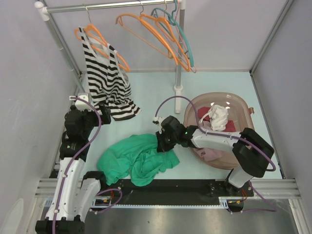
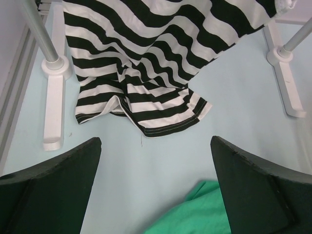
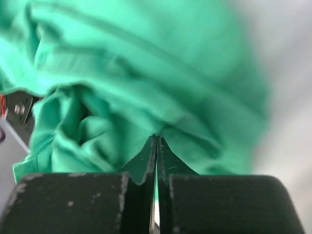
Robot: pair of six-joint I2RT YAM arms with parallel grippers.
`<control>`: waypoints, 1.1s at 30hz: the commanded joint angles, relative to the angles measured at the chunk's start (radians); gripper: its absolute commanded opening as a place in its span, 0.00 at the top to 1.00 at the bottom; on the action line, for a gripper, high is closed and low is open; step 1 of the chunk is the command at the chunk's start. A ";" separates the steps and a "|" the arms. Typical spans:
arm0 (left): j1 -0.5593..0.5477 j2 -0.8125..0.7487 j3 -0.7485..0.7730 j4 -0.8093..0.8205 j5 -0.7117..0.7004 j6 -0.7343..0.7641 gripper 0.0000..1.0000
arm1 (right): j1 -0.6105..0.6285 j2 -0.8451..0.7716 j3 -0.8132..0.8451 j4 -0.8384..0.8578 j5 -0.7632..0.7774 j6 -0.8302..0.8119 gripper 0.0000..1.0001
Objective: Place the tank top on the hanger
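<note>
- The tank top (image 1: 136, 158) lies in a crumpled heap on the bench (image 1: 219, 83), near the front edge between the two arms and well apart from the rail (image 1: 112, 6).
- The right gripper (image 1: 163, 140) is clenched at the heap's right edge. Its wrist view shows the fingers pressed together with a sliver of green between them, so it appears to pinch a thin fold of the top.
- The left gripper (image 2: 153, 141) is fully released and holds nothing. It hovers over bare bench between the striped top (image 2: 146, 63) and the green heap.
- Slip risk: the pinch looks slight and sits near the fingertips, so soft fabric could slide out on a lift.
- Wrong-spot risk: I cannot tell whether a strap or a body fold is caught. A mid-body grip would leave the garment bunched and its openings hard to find.
- Snag risk: the hanger (image 1: 151, 27) hangs crowded among similar orange ones, so drawing it out could tangle the hooks.
- Appearance: plain green, thin and limp, with deep soft folds. No strap or neckline is clearly laid out.
</note>
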 commanded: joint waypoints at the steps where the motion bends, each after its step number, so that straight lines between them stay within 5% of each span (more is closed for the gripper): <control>1: -0.040 -0.020 0.012 0.012 -0.017 0.010 0.00 | -0.123 -0.034 0.100 -0.056 0.043 -0.054 1.00; 6: -0.115 -0.023 0.019 0.009 -0.077 -0.022 0.01 | -0.228 -0.123 0.178 -0.149 0.159 -0.141 1.00; 13: -0.419 0.026 0.013 -0.070 -0.270 -0.183 0.02 | -0.312 -0.146 0.164 -0.186 0.236 -0.174 1.00; 16: -0.510 0.031 -0.042 -0.079 -0.248 -0.260 0.01 | -0.314 -0.181 0.160 -0.195 0.278 -0.177 1.00; 26: -0.530 -0.084 -0.260 -0.025 -0.002 -0.450 0.01 | -0.324 -0.235 0.149 -0.195 0.302 -0.187 1.00; 33: -0.563 -0.014 -0.340 0.055 0.026 -0.495 0.00 | -0.326 -0.235 0.146 -0.189 0.273 -0.181 1.00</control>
